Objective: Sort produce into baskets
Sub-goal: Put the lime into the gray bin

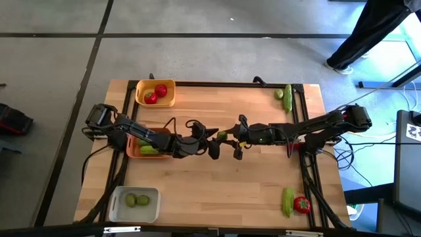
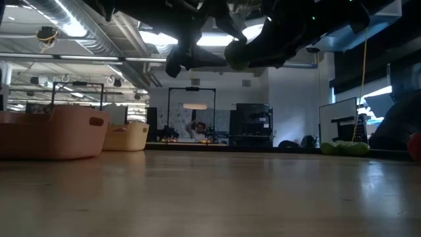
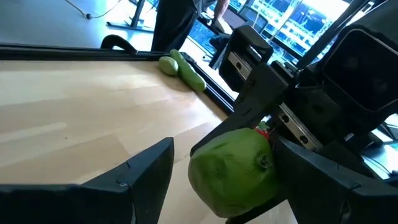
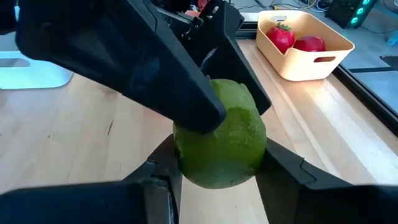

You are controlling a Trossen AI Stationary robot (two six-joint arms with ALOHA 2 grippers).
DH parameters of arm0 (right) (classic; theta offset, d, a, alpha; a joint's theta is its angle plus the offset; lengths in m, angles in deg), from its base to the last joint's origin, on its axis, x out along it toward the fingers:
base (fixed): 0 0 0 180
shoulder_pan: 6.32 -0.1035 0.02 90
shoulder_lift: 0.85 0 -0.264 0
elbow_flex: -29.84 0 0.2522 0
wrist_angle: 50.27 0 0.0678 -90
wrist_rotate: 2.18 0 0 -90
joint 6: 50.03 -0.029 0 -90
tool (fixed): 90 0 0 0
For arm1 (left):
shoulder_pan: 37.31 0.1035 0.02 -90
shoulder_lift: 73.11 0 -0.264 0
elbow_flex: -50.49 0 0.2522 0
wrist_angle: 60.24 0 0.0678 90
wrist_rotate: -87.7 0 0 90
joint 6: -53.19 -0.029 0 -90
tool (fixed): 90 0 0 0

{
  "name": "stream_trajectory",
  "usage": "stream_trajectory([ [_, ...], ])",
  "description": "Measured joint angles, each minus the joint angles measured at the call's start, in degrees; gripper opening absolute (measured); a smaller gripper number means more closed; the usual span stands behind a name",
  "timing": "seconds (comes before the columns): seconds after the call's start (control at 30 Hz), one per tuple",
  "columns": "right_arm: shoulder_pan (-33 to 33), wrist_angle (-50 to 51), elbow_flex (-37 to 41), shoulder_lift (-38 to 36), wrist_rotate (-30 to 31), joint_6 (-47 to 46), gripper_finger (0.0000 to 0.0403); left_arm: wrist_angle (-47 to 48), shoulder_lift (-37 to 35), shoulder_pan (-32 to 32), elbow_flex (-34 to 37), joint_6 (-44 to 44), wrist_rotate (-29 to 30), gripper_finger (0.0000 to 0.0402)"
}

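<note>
A round green lime (image 1: 222,136) hangs above the table's middle, between my two grippers, which meet tip to tip. My right gripper (image 4: 221,155) is shut on it. My left gripper (image 3: 224,149) is open; its fingers stand on either side of the lime, with a gap showing at one finger (image 3: 149,168). The yellow basket (image 1: 139,99) holds two red tomatoes. Under my left arm, the orange basket (image 1: 131,150) holds a green cucumber. In the white basket (image 1: 118,209) lie two limes. My right gripper pinches the lime's two opposite sides (image 4: 186,168) between its two fingers. The fingers come about level from the table's right side. The lime is lifted clear, high above the wood (image 2: 240,56).
Loose produce lies along the right side: a cucumber (image 1: 287,97) and a lime (image 1: 279,93) at the far right, a cucumber (image 1: 288,201) and a tomato (image 1: 302,205) at the near right. A person's legs (image 1: 368,33) show beyond the far right corner.
</note>
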Motion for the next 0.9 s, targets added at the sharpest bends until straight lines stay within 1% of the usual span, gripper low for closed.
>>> stream_trajectory([
  [0.1,0.0,-0.1,0.0,0.0,0.0,0.0,0.014,-0.3,0.0,0.0,0.0,-1.2,-1.0,0.0264],
  [0.17,0.0,-0.3,0.0,0.0,-0.1,0.0,0.014,-0.3,0.0,0.0,0.0,-1.5,-1.3,0.025],
  [0.43,0.0,-0.4,0.0,0.0,0.0,-1.0,0.0145,-0.8,0.0,-0.1,0.0,-3.5,-1.3,0.0156],
  [0.53,0.0,-0.4,0.0,0.0,0.0,-1.0,0.0169,-0.8,0.0,-0.1,0.0,-3.8,-1.3,0.014],
  [0.7,0.0,-0.2,-0.2,-0.7,-2.2,-0.8,0.0238,-0.4,0.2,-0.4,0.1,-5.8,-1.8,0.0145],
  [0.8,0.0,5.2,-0.2,-2.9,-2.5,0.1,0.0269,-0.5,-0.6,-1.0,0.1,-7.9,-1.8,0.0148],
  [0.9,0.0,13.4,-0.2,-6.2,-2.4,0.1,0.0287,0.1,-2.5,-2.2,0.1,-10.5,-1.7,0.0146],
])
